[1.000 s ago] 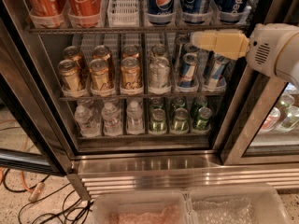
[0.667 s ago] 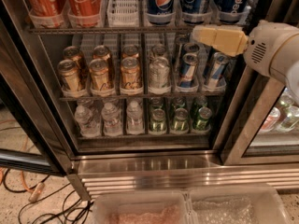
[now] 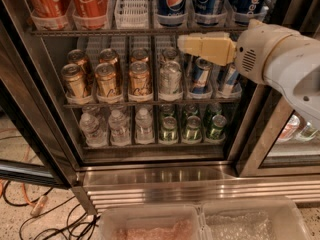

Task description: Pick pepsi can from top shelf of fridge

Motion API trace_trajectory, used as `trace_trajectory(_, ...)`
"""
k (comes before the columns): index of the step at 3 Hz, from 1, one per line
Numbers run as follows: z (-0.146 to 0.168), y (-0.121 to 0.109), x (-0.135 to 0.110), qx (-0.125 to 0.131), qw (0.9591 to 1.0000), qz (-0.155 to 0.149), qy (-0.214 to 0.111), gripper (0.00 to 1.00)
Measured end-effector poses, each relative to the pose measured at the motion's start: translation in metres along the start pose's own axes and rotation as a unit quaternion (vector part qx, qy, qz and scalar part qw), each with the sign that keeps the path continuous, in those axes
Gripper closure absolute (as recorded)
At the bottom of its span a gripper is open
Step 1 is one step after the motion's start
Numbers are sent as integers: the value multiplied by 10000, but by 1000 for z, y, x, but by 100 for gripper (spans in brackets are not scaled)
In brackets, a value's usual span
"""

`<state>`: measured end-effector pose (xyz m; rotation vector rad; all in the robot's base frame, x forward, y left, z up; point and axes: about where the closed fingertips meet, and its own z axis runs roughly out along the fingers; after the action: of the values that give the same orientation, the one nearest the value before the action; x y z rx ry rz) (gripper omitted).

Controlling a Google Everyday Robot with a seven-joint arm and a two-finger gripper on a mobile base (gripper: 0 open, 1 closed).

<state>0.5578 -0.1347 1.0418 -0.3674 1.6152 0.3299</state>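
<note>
Three dark blue pepsi cans [image 3: 171, 1] stand in a row on the right of the top shelf [image 3: 100, 32], a grey wire rack with clear lane trays. Only their lower parts show. Red Coca-Cola cans [image 3: 90, 4] stand on the left of the same shelf. My gripper [image 3: 181, 43], cream-coloured on a white arm [image 3: 280, 64], reaches in from the right. It hangs just below the top shelf's front edge, under the pepsi cans, and holds nothing. The fridge [image 3: 160, 176] stands open with a steel frame.
An empty white lane tray [image 3: 132, 4] sits between the red and blue cans. The middle shelf holds gold cans [image 3: 107, 79], a silver can and slim blue-and-silver cans [image 3: 200, 76]. Bottles [image 3: 145, 126] and green cans fill the bottom shelf. Cables [image 3: 30, 209] lie on the floor. Clear bins [image 3: 200, 224] sit in front.
My gripper has moved left along the front of the top shelf, from under the right pepsi cans to under the left ones. The cans have not moved.
</note>
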Motion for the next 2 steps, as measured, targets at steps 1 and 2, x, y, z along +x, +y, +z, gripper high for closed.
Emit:
trace_trajectory(1,2,-1,-3,83,9999,48,-85,0)
trace_trajectory(2,5,-9,-10,325,9991,82,-256,0)
